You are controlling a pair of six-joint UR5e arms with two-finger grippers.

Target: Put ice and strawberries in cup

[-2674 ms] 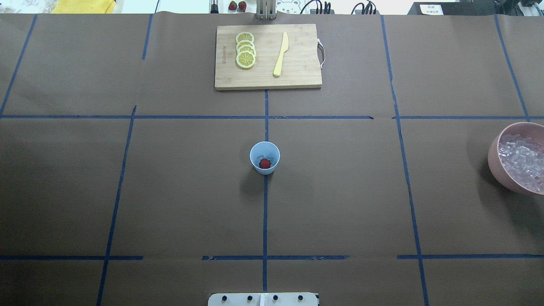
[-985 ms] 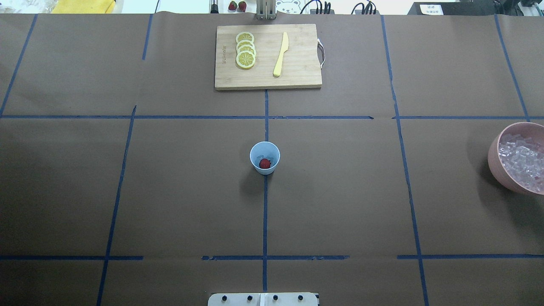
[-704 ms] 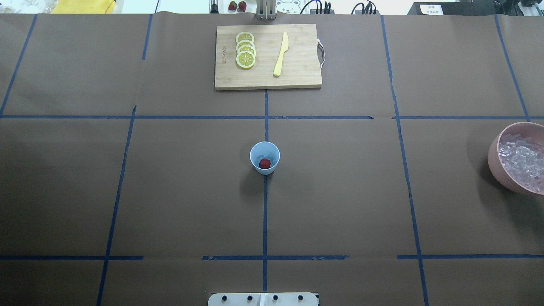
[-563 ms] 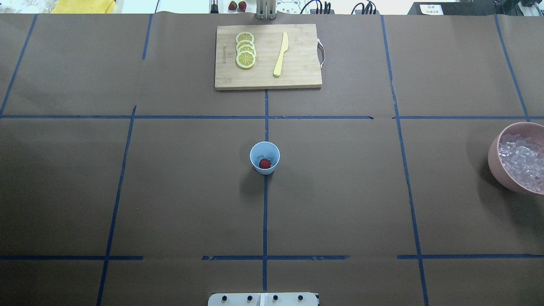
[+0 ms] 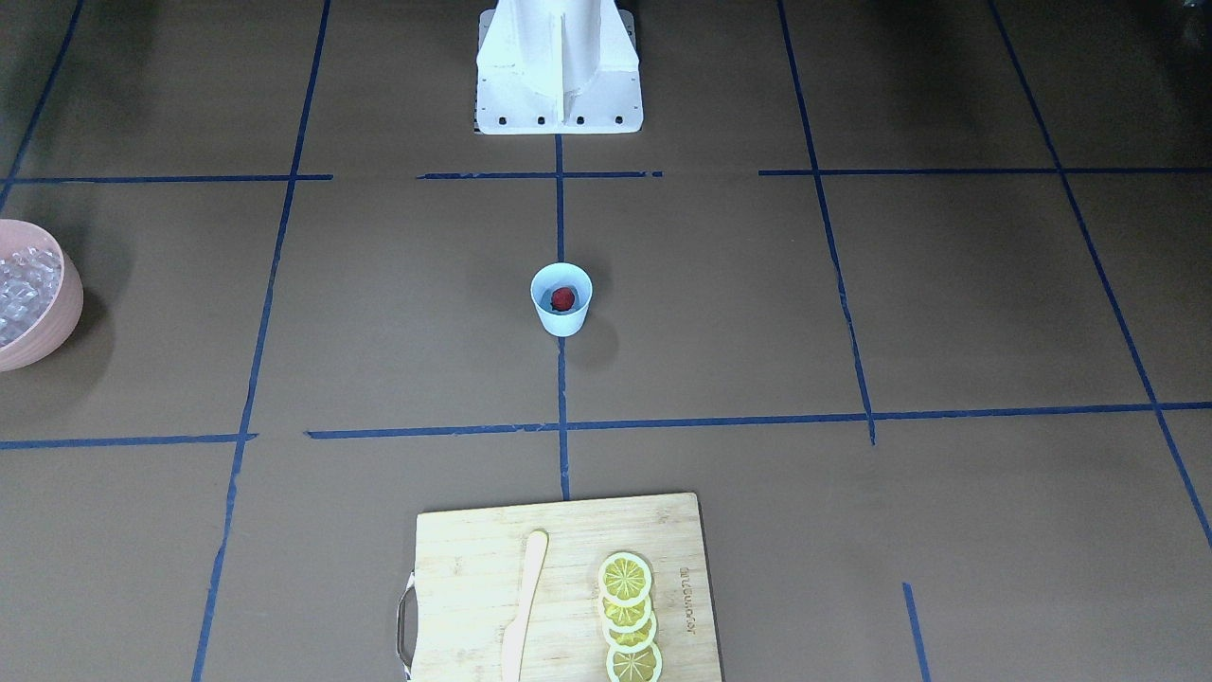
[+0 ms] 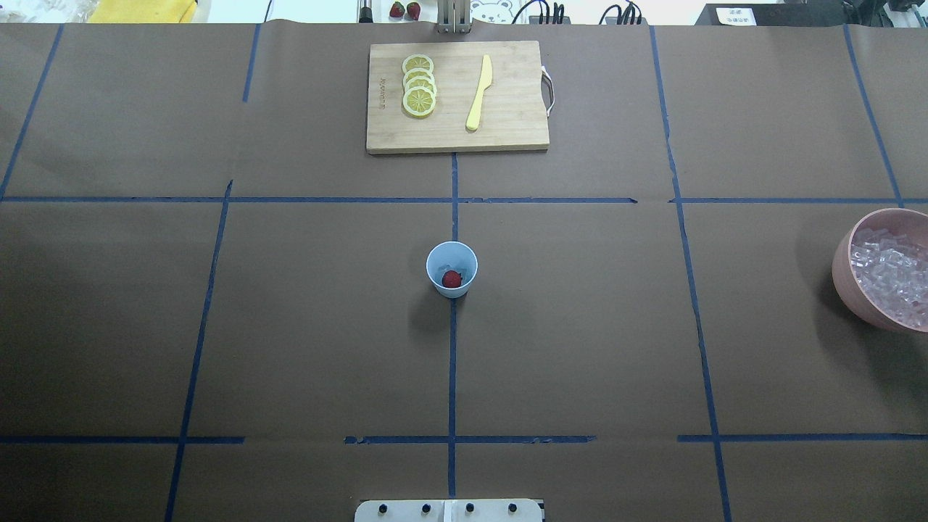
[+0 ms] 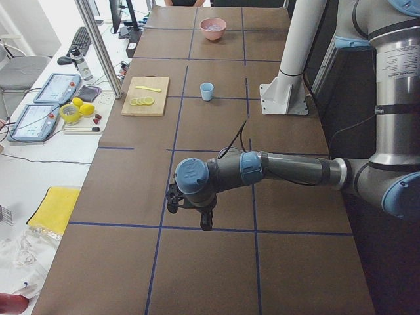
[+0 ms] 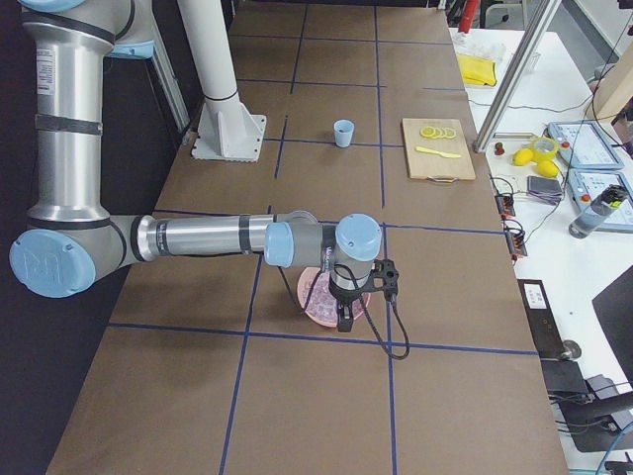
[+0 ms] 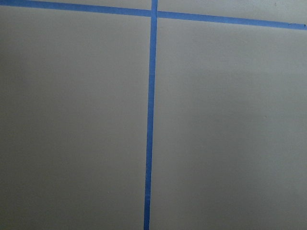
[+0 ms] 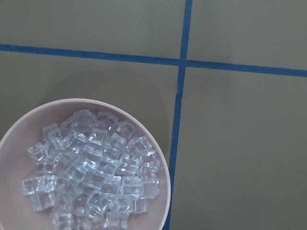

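– Brown paper covers the tabletop (image 5: 852,284) in the front-facing view, gridded with blue tape (image 5: 559,398). Dead centre stands the light-blue cup (image 5: 561,320), upright, and the strawberry (image 5: 562,299) sits inside it.
– Over at that view's left edge is the pink bowl (image 5: 66,317), heaped with ice (image 5: 17,289). Near the bottom edge, a cutting board (image 5: 454,568) carries a row of lemon slices (image 5: 627,606) and a pale knife (image 5: 523,606). The white robot base (image 5: 559,85) stands at the top.
– Overhead now, and it's the same layout flipped. The cup is on the centre tape line, with the berry against its near wall. Something pale and glossy lies beside the berry, too small to say whether it is ice. The bowl is half cut off at the right edge, well apart from the cup.
– Left side view: the near arm stretches low across the tabletop. The left tool (image 7: 197,216) points down above bare paper, far from the cup. Open or closed? Nobody can tell from here.
– Right side view: the right tool (image 8: 344,315) hangs directly over the pink bowl. Whether it is open or closed cannot be told either.
– Left wrist camera: paper and a tape crossing fill the frame.
– Right wrist camera: it looks straight down into the bowl, where clear cubes are piled toward the rim. A tape crossing lies just beside the bowl.
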